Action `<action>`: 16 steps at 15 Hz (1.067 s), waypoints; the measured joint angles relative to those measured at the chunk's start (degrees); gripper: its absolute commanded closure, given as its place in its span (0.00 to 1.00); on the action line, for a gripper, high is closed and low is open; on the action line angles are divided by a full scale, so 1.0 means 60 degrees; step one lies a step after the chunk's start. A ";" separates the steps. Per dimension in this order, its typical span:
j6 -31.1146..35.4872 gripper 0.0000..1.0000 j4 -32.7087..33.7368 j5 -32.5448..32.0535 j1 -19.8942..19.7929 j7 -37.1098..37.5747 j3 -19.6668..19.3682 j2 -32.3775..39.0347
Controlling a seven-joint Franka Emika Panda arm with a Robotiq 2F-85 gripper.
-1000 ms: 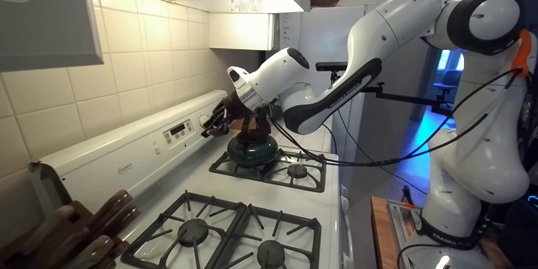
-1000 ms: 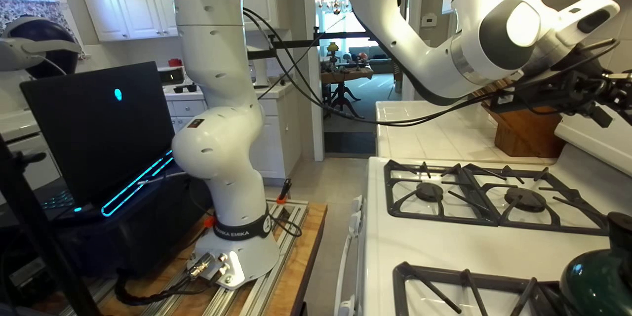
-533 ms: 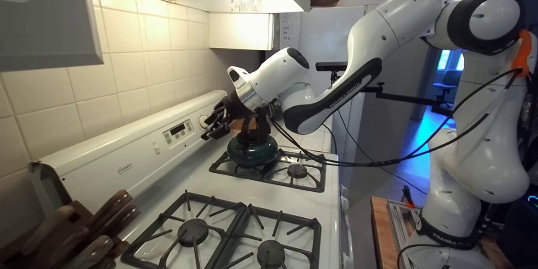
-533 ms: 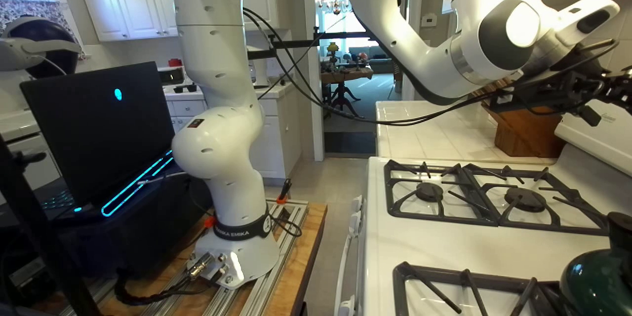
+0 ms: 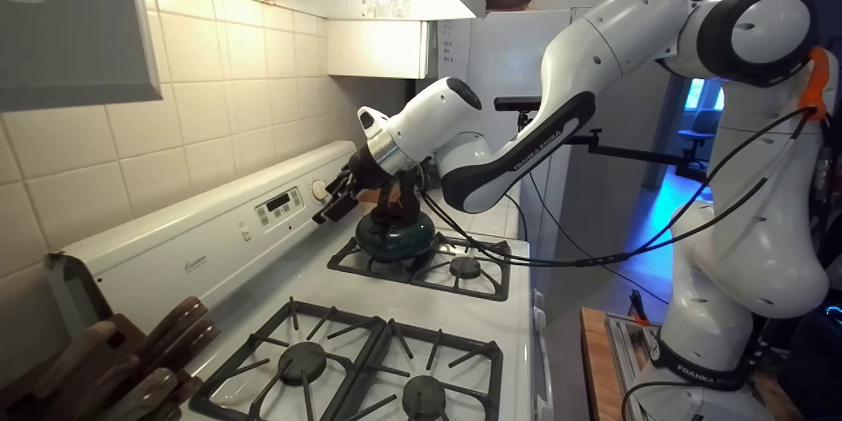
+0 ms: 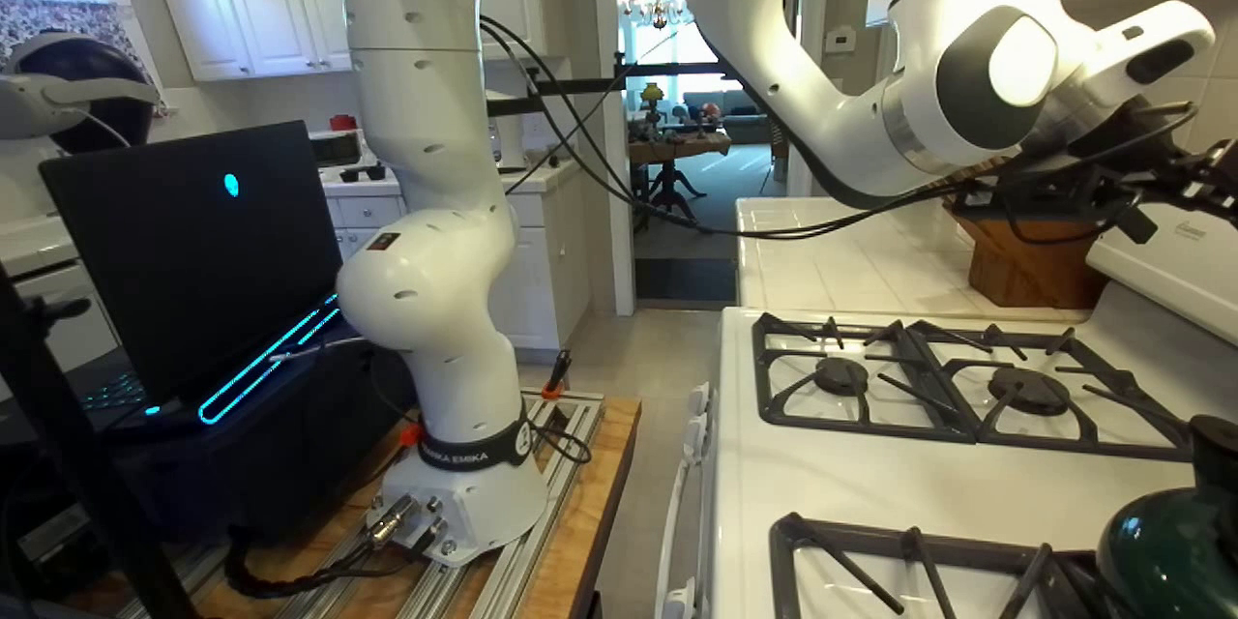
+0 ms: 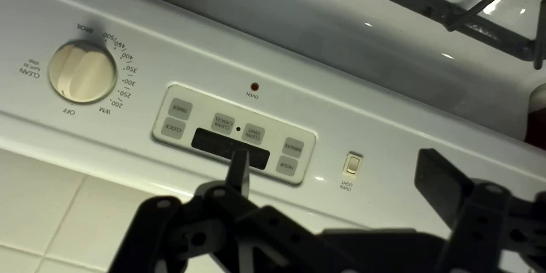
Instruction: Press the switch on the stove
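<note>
My pincer [image 7: 335,168] is released, its two fingers [image 7: 441,187] spread wide, facing the back panel [image 7: 298,94] of a white stove [image 5: 395,299]. Ahead of it, in the wrist view, the switch [image 7: 352,164], a small cream rocker marked "oven light", shows in the gap between my fingertips. In both exterior views a dark green kettle [image 5: 395,238] stands lower than my pincer.

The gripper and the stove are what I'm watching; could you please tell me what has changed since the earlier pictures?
The gripper has spread its fingers wider and, with the arm, shifted slightly. Nothing was taken hold of or visibly let go. The stove and the kettle on it stayed as they were.
</note>
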 measured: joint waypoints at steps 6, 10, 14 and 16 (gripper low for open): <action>0.0314 0.41 0.0201 0.0369 0.0047 0.0264 0.0199 0.0579; 0.0373 0.70 0.0595 0.0369 0.0154 0.0334 0.0243 0.0943; 0.0375 0.96 0.1023 0.0352 0.0261 0.0334 0.0214 0.1229; 0.0375 1.00 0.1214 0.0330 0.0310 0.0334 0.0156 0.1361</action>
